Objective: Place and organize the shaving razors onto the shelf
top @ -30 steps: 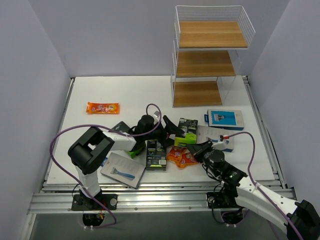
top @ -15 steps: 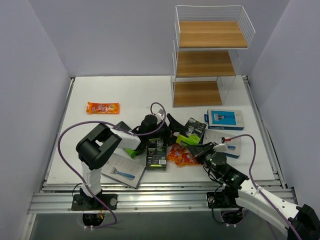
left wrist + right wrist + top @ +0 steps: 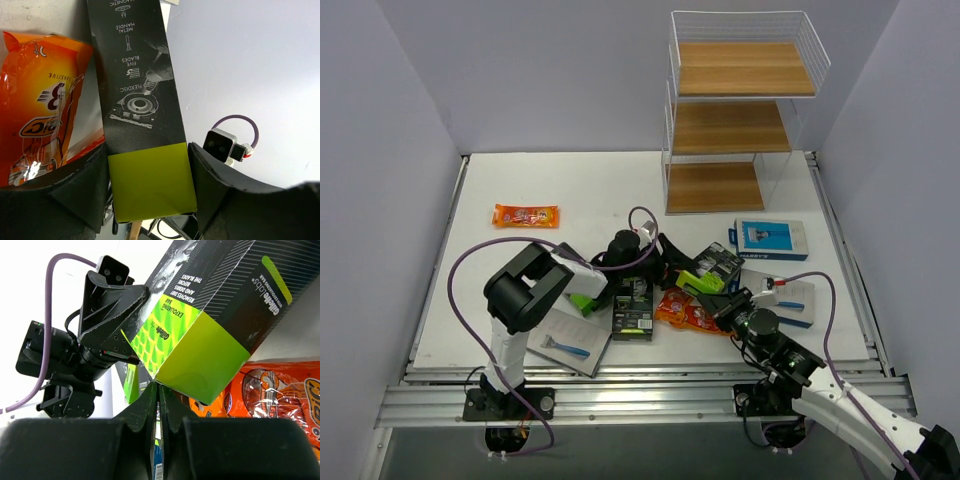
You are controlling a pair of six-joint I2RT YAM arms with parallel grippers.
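Two robot arms reached over a white bench (image 3: pixel 570 190) strewn with razor packs. The left gripper (image 3: pixel 672 262) was clamped across the lime-green end of a black-and-lime box (image 3: pixel 142 100), with its dark fingers (image 3: pixel 75 195) pressed against the box's two long sides. Gripping the narrow width at one end likely left the rest of the box free to go onto a board first.

The box lay at a slant near the middle of the bench, a little toward the near edge. Whether it was clear of the surface could not be told.

The right gripper (image 3: pixel 157 390) was pinched closed on nothing. Its tip was just beside the box's lime corner, and contact could not be told. It seemed placed to steady or nudge the box.

Orange packets (image 3: pixel 685 313) lay just beside the box on its near side. A second black-and-lime pack (image 3: pixel 633 305) lay to their left. A blue card (image 3: pixel 770 238) lay near the right edge, and a lone orange packet (image 3: pixel 525 215) lay toward the left edge.

The shelf (image 3: pixel 730 128) stood at the far right corner, with no pack yet on its three boards.
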